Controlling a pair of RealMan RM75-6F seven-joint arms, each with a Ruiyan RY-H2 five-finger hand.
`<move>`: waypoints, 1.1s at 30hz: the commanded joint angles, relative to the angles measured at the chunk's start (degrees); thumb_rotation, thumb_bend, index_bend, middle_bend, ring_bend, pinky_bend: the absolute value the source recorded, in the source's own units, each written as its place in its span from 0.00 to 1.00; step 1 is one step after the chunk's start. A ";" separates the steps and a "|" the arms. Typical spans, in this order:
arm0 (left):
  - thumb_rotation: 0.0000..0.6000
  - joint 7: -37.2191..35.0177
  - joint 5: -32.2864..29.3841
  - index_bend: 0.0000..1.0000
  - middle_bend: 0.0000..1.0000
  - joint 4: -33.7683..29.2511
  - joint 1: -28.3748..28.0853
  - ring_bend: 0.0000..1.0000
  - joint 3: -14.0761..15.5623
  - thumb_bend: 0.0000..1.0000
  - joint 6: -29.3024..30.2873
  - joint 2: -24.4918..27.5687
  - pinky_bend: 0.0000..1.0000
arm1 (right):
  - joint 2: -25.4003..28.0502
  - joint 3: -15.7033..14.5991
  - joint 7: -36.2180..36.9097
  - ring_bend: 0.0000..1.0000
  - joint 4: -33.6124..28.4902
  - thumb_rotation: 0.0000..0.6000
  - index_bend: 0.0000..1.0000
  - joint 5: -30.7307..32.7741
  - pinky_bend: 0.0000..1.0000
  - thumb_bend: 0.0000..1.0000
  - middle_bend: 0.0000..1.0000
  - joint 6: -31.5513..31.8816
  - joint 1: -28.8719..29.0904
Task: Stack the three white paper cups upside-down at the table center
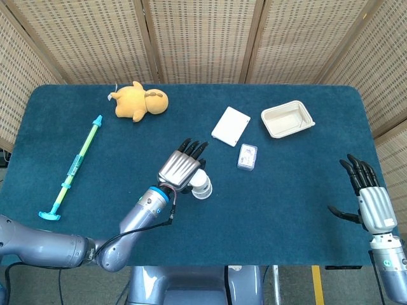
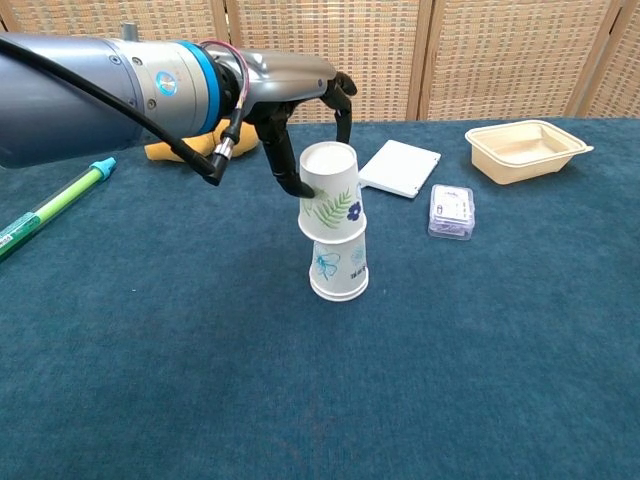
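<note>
Currently an upside-down leaf-printed paper cup (image 2: 330,193) is gripped by the left hand (image 1: 180,168) directly over a second inverted paper cup (image 2: 339,268), marked with a blue butterfly-like print, at the centre of the felt-covered blue bench (image 2: 480,360). No readable writing is seen. The right hand (image 1: 371,202) is held open, fingers spread, at the bench's edge.

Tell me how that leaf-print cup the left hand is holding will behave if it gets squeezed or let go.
The leaf-print cup looks like thin paper, so the left hand could probably dent it by squeezing. It is likely very light. It sits over the lower cup, apparently not fully seated, so it might tilt or topple if released.
</note>
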 commanded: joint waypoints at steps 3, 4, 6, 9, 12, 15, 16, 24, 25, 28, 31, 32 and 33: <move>1.00 -0.72 -0.49 0.38 0.00 1.21 -0.31 0.00 0.03 0.24 -0.14 -1.01 0.00 | 0.01 -0.01 0.06 0.00 0.06 1.00 0.00 0.00 0.03 0.07 0.00 -0.04 0.00; 1.00 -0.73 -0.66 0.38 0.00 1.35 -0.37 0.00 0.06 0.24 -0.23 -1.09 0.00 | 0.01 0.00 0.06 0.00 0.05 1.00 0.00 0.00 0.03 0.07 0.00 -0.03 0.00; 1.00 -0.42 -1.39 0.38 0.00 1.74 -0.59 0.00 0.38 0.24 -0.45 -1.27 0.00 | 0.00 0.04 0.05 0.00 0.05 1.00 0.00 0.01 0.03 0.07 0.00 0.07 -0.03; 1.00 -0.26 -1.90 0.35 0.00 2.30 -0.75 0.00 0.63 0.24 -0.45 -1.61 0.00 | 0.03 0.07 0.07 0.00 0.01 1.00 0.00 0.00 0.03 0.07 0.00 0.23 -0.10; 1.00 -0.23 -2.53 0.21 0.00 2.75 -0.91 0.00 0.75 0.23 -0.72 -1.85 0.00 | 0.07 0.11 0.17 0.00 -0.05 1.00 0.00 0.00 0.03 0.07 0.00 0.36 -0.15; 1.00 -0.25 -3.05 0.07 0.00 3.26 -1.08 0.00 0.91 0.21 -1.12 -2.12 0.00 | 0.10 0.11 0.23 0.00 -0.03 1.00 0.00 0.00 0.03 0.07 0.00 0.41 -0.19; 1.00 -0.39 -3.01 0.06 0.00 3.56 -1.10 0.00 0.93 0.21 -1.11 -2.30 0.00 | 0.10 0.11 0.24 0.00 0.00 1.00 0.00 0.05 0.03 0.07 0.00 0.34 -0.18; 1.00 -6.05 3.60 0.06 0.00 -2.31 4.52 0.00 1.94 0.21 5.51 1.68 0.00 | 0.13 -0.24 -0.32 0.00 0.35 1.00 0.00 0.44 0.03 0.07 0.00 -0.97 0.03; 1.00 -6.99 6.78 0.06 0.00 -3.78 6.42 0.00 3.38 0.21 7.76 2.76 0.00 | 0.20 -0.28 -0.63 0.00 0.24 1.00 0.00 0.51 0.03 0.07 0.00 -1.14 0.04; 1.00 -10.40 14.68 0.03 0.00 -5.83 11.92 0.00 7.40 0.21 13.20 4.92 0.00 | 0.30 -0.39 -1.94 0.00 -0.19 1.00 0.00 0.41 0.03 0.07 0.00 -1.14 0.00; 1.00 -13.04 19.08 0.01 0.00 -6.56 16.26 0.00 10.32 0.21 16.86 6.59 0.00 | 0.16 -0.47 -3.52 0.00 -0.61 1.00 0.00 0.10 0.03 0.07 0.00 -0.88 -0.03; 1.00 -13.98 20.70 0.01 0.00 -6.61 18.00 0.00 11.46 0.21 18.40 7.12 0.00 | 0.08 -0.53 -4.21 0.00 -0.78 1.00 0.00 -0.08 0.03 0.07 0.00 -0.78 -0.02; 1.00 -14.94 23.09 0.01 0.00 -6.28 20.20 0.00 13.21 0.21 20.23 7.74 0.00 | -0.02 -0.63 -5.11 0.00 -1.01 1.00 0.00 -0.31 0.03 0.07 0.00 -0.69 -0.02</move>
